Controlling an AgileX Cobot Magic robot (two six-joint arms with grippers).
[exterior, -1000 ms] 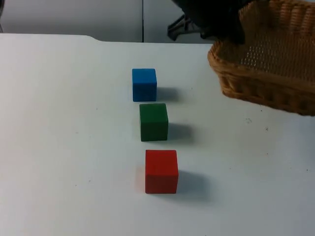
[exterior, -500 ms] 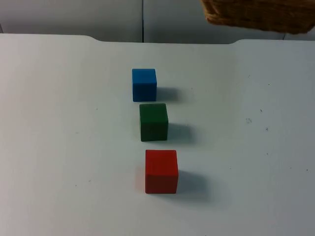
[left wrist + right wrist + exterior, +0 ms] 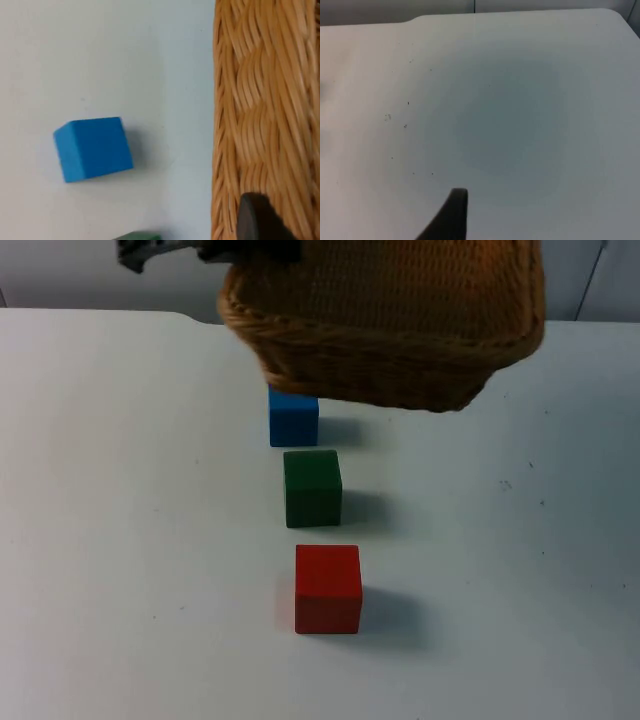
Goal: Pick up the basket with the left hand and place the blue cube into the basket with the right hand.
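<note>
My left gripper (image 3: pixel 255 220) is clamped on the rim of the basket (image 3: pixel 385 325), which hangs in the air at the top centre of the overhead frame, its lower edge overlapping the far side of the blue cube (image 3: pixel 293 418). Blue cube sits on the white table (image 3: pixel 120 540), just behind the green cube (image 3: pixel 312 488); the red cube (image 3: pixel 328 588) is nearest. My right gripper (image 3: pixel 452 215) hovers over bare table; cannot tell whether it is parted or closed.
</note>
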